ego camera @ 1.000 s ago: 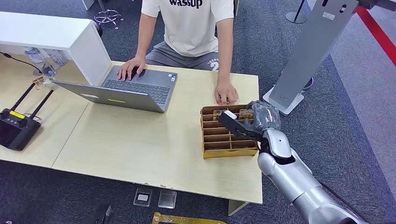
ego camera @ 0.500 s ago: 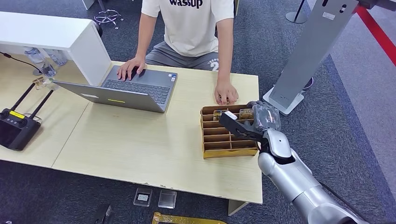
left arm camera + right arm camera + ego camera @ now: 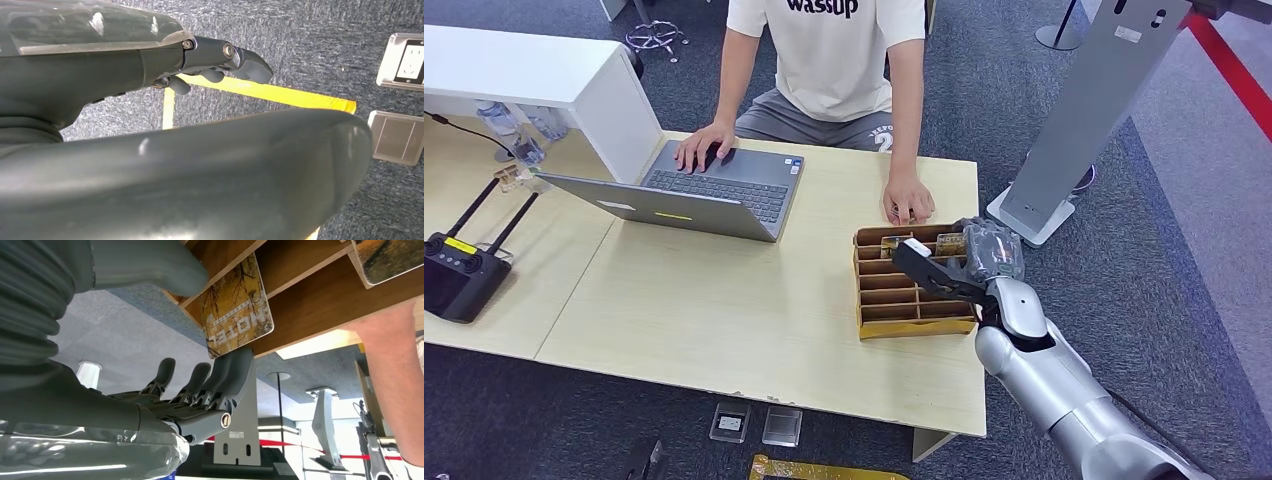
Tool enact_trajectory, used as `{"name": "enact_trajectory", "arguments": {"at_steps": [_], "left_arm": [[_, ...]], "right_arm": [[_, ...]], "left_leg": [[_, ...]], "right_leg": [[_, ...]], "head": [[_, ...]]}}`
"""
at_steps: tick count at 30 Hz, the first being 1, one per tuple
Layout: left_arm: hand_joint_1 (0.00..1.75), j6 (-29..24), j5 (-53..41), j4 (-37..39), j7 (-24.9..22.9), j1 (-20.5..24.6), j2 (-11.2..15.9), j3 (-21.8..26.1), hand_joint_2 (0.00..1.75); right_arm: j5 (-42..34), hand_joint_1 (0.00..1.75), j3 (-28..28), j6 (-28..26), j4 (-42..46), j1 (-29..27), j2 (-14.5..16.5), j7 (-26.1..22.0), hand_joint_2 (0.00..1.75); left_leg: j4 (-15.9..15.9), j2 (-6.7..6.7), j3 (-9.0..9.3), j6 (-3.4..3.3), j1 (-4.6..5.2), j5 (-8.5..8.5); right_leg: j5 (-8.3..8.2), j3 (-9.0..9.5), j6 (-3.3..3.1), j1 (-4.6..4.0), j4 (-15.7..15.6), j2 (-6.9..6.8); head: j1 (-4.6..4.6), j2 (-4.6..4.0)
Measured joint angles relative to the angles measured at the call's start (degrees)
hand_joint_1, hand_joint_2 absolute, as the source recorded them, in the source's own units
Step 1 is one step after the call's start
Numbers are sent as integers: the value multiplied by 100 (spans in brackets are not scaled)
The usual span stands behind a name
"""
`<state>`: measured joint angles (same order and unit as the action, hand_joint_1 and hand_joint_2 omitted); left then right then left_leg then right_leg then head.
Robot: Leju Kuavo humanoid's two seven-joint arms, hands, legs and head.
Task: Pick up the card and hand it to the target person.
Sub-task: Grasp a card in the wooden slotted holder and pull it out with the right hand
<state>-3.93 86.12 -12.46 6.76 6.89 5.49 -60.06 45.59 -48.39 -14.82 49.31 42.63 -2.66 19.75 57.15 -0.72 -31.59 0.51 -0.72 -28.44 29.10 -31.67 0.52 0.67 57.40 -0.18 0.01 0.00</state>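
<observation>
A wooden card box with several slots stands at the table's right end. My right hand reaches over its far right corner, thumb stretched across the slots. In the right wrist view a yellow-brown printed card sticks out of the box. The dark fingers touch its outer edge, while the thumb lies on the other side of a wooden divider, just apart from the card. The seated person rests a hand right behind the box. My left hand hangs over the floor, holding nothing.
An open laptop sits under the person's other hand. A black controller lies at the table's left, a white cabinet behind it. A grey stand rises right of the table. A second card fills a neighbouring slot.
</observation>
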Motion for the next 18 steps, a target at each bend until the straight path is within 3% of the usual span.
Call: {"name": "enact_trajectory", "arguments": {"at_steps": [3,14,18], "left_arm": [[0,0,5,0,2,-1,0,0,0],[0,13,10,0,13,-1,0,0,0],[0,21,5,0,56,-1,0,0,175]], "right_arm": [[-18,124,0,-4,0,1,8,-12,175],[-76,143,0,-46,-37,32,42,-63,175],[-81,143,0,-62,-45,38,46,-64,175]], "left_leg": [[0,0,0,0,0,0],[0,0,1,0,0,0],[0,0,1,0,0,0]], "right_leg": [[0,0,0,0,0,0],[0,0,0,0,0,0],[0,0,0,0,0,0]], "head": [[-1,0],[0,0],[-1,0]]}}
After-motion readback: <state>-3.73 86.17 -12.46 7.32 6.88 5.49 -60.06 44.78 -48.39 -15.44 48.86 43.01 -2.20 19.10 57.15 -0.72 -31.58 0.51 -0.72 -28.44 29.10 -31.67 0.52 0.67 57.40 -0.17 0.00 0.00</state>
